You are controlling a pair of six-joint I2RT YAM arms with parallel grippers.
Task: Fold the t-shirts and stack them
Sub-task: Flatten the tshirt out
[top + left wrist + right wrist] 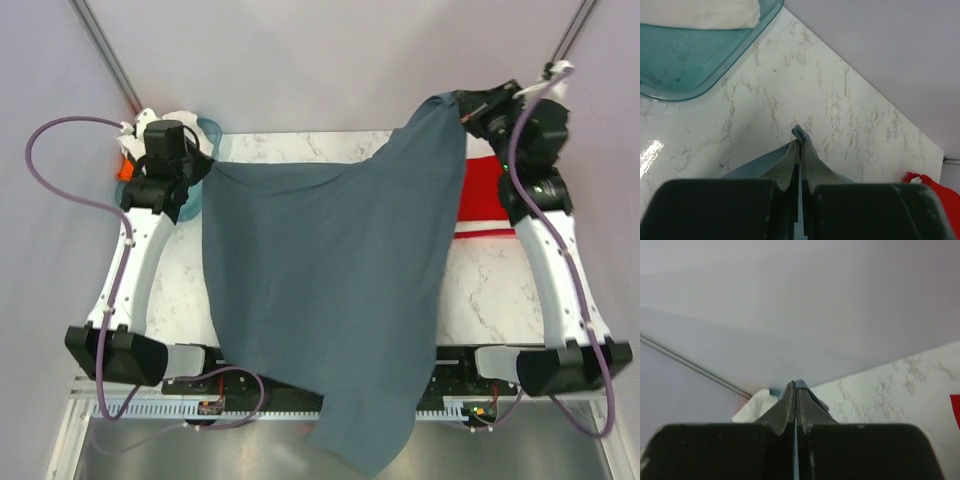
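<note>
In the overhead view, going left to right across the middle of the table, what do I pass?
left arm → slate blue-grey t-shirt → red t-shirt → right arm

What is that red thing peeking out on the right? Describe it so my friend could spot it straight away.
Find the white marble table and the big slate blue-grey t-shirt hanging across it. Just past that shirt's right edge, at the table's far right, lies a red t-shirt, flat and partly hidden. It is the top red cloth on that side.
</note>
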